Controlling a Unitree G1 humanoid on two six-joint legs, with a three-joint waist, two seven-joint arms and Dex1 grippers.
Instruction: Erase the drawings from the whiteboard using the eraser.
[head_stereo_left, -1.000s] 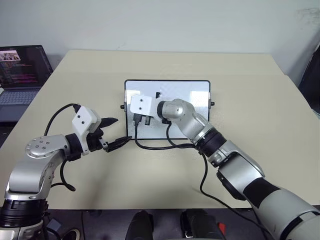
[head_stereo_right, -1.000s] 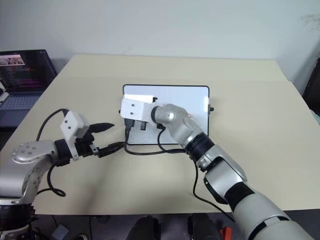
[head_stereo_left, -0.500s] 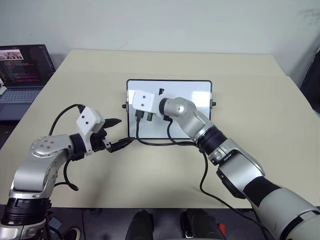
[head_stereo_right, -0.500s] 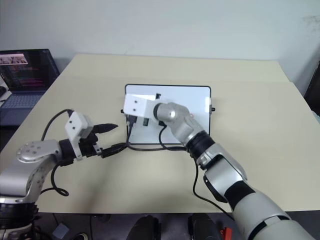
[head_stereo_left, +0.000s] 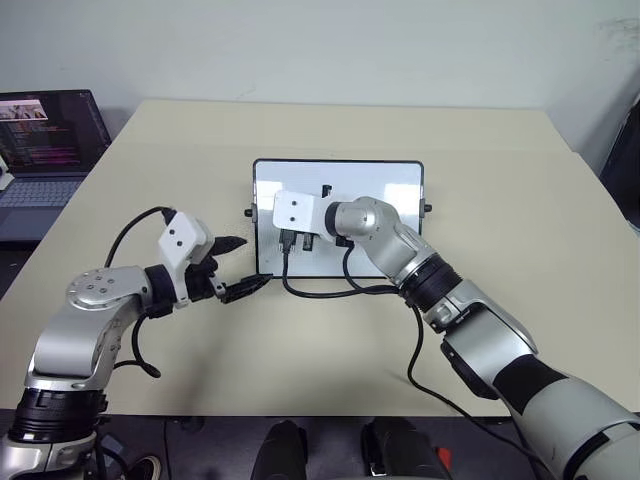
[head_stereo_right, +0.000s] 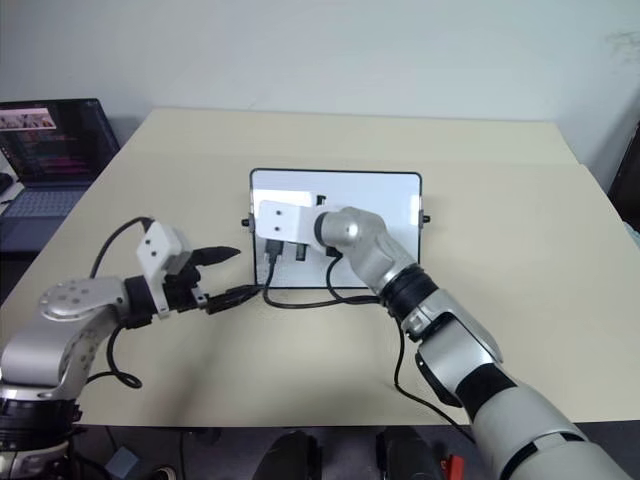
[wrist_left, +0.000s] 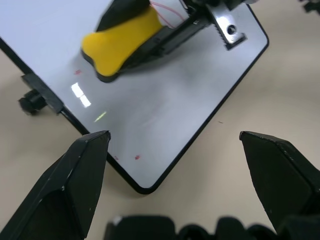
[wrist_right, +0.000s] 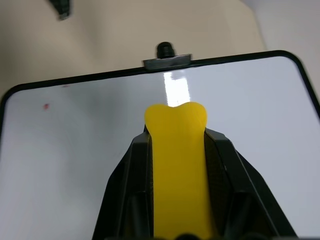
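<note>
Eraser (wrist_right: 177, 165) clamped in R hand (wrist_right: 176, 150) over whiteboard (head_stereo_left: 390, 190), L hand (wrist_left: 175, 150) open, empty, drawings (wrist_left: 162, 11) mostly hidden.

The right hand (wrist_right: 177, 150) clamps the yellow eraser (wrist_right: 177, 170) between its black fingers (wrist_right: 127, 185), its notched tip over the whiteboard (wrist_right: 75, 165). A bright glare streak lies just past the tip, toward a black knob (wrist_right: 165, 50) on the frame. One tiny red speck (wrist_right: 46, 106) sits near a corner, beige counter (wrist_right: 150, 25) beyond
</note>
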